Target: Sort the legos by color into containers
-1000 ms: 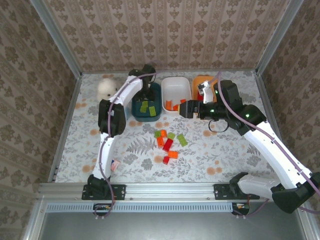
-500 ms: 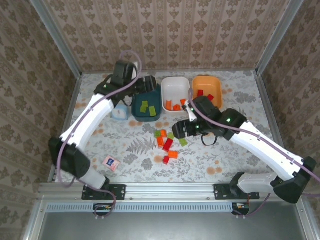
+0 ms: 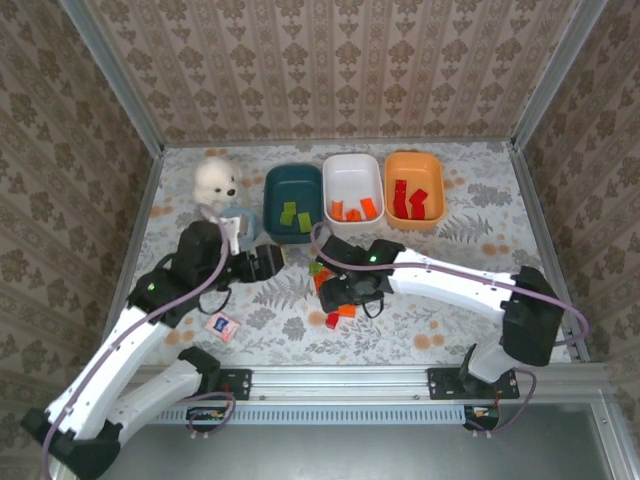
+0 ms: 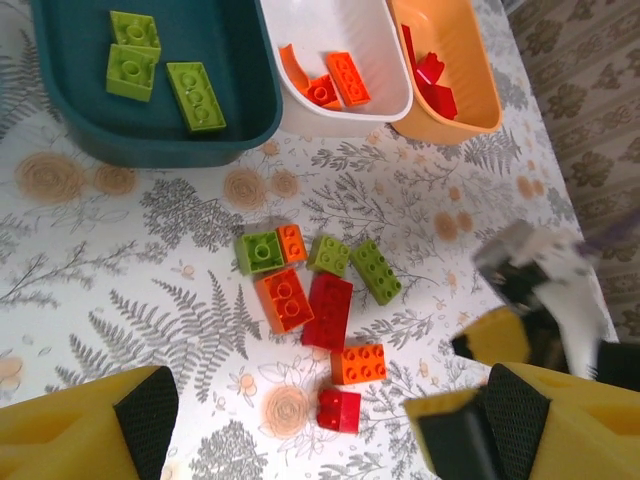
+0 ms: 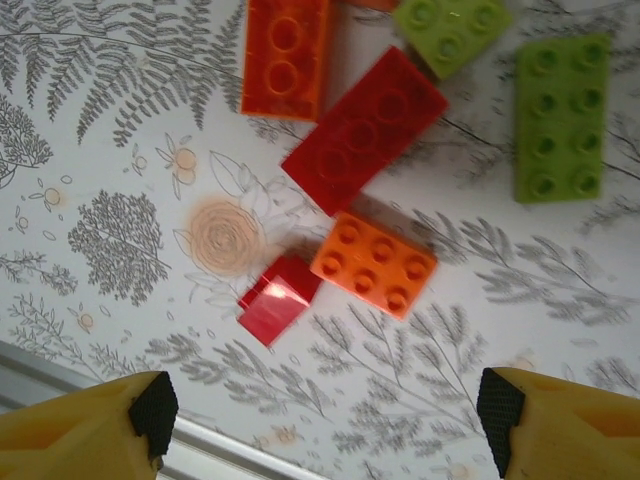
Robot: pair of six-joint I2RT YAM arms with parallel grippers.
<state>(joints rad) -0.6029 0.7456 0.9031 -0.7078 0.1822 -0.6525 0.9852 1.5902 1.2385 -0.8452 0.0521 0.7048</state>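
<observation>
Here, right claw (image 5: 325, 415) gapes empty over small orange oblong plastic brick (image 5: 374, 264); left claw (image 4: 330, 420) apart too, w/ nothing held.

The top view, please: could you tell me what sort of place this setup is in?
Probably a small enclosed robot test booth, not a home: wallpaper-patterned panels in a metal frame wall in a floral-covered table, with the left arm and right arm bolted to a rail at its near edge.

right arm (image 4: 540, 275) blurred, orange brick (image 5: 285, 60) cut by edge
</observation>
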